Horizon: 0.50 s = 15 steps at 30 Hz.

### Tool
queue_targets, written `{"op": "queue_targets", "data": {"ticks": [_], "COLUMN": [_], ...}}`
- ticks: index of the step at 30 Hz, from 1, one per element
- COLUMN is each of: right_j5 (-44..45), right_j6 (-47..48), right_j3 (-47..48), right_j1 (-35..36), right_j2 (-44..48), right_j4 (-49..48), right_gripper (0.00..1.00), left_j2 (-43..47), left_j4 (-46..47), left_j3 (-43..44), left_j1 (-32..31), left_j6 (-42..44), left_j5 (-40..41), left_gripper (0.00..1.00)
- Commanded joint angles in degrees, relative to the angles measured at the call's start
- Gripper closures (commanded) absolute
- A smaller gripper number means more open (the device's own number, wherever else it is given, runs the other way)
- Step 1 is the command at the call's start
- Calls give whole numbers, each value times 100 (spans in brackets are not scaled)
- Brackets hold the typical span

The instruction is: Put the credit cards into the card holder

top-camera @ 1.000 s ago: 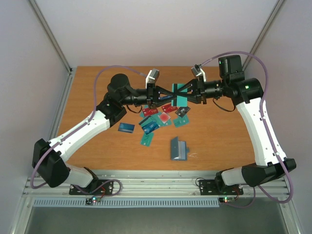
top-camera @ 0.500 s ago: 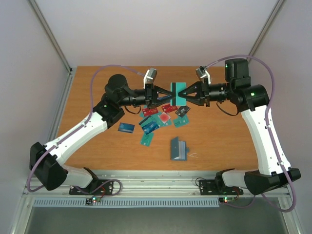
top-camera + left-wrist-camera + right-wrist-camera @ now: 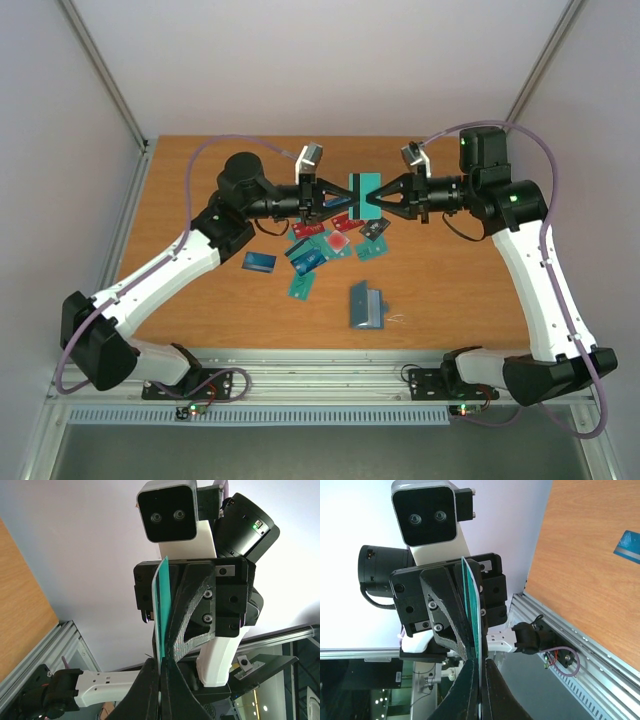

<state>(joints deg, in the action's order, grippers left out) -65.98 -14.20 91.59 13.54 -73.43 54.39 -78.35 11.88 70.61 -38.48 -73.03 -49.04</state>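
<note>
Two robot arms meet above a wooden table [image 3: 190, 190]. The left gripper [image 3: 346, 198] and the right gripper [image 3: 378, 197] point at each other, and each pinches an opposite edge of one teal credit card [image 3: 362, 192], held in the air. More loose cards [image 3: 310, 256] lie scattered on the table below. The card holder [image 3: 366, 305] lies nearer the arm bases, apart from the pile.

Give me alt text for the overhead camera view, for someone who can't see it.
Above a wooden table, the left tool and right tool both pinch one teal card from opposite sides. Below them lie scattered teal, red and blue cards, with the card holder nearer the front edge.
</note>
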Motion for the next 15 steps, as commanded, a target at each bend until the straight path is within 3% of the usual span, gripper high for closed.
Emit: {"op": "queue_targets", "data": {"ticks": [1,2,4,5,7,10,15], "right_j5": [77,382,1161,2179,2827,3090,3280], "right_j6": [51,301,756,1084,1151,998,636], "right_j3": [-137,-81,24,-217,-716,-1707,-3186], "right_j1": [-18,-18,-18,-18,-14,-18,-18], "right_j2": [232,239,245,372,652,1106,1706], "right_j4": [232,559,1354,2145,2309,2130,1474], "right_gripper": [88,65,39,36,36,36,38], "left_j2": [29,39,59,77,71,-56,-350], "left_j4": [-151,-213,-540,-1490,-2363,-3505,-4224], "left_j3": [-83,-97,-67,74,222,417,406], "left_j1": [15,8,2,-43,-120,-297,-555], "left_j6": [265,284,480,980,1517,2500,3292], "left_j5": [-29,-29,-10,87,229,557,801], "left_gripper": [100,100,100,100,100,100,100]}}
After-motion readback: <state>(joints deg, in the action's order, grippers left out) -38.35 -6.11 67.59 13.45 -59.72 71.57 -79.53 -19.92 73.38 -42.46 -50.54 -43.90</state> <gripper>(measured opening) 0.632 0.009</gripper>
